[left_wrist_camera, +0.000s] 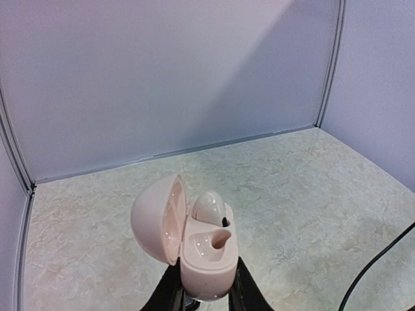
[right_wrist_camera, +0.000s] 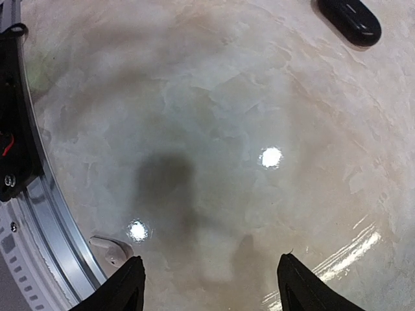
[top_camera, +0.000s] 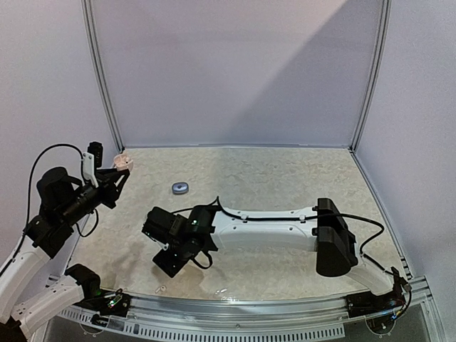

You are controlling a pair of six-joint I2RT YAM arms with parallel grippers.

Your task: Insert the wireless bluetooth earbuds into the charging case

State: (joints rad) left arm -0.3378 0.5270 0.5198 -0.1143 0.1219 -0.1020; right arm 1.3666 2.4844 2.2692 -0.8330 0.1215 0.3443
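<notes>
My left gripper (left_wrist_camera: 206,299) is shut on the base of a pink charging case (left_wrist_camera: 206,262), held up at the left (top_camera: 122,162) with its lid swung open. One pale pink earbud (left_wrist_camera: 209,207) sits in the far slot. The near slot (left_wrist_camera: 219,241) is empty. My right gripper (right_wrist_camera: 214,288) hangs open over bare table near the front edge (top_camera: 169,265), nothing between its fingers. A loose pale earbud (right_wrist_camera: 110,249) lies on the table just left of the left fingertip (right_wrist_camera: 126,288), beside the rail (top_camera: 160,289).
A small blue-grey oval object (top_camera: 179,188) lies mid-table behind the right arm. The metal front rail (right_wrist_camera: 45,214) runs down the left of the right wrist view. A black rounded part (right_wrist_camera: 350,21) shows at that view's top right. Grey walls enclose the table.
</notes>
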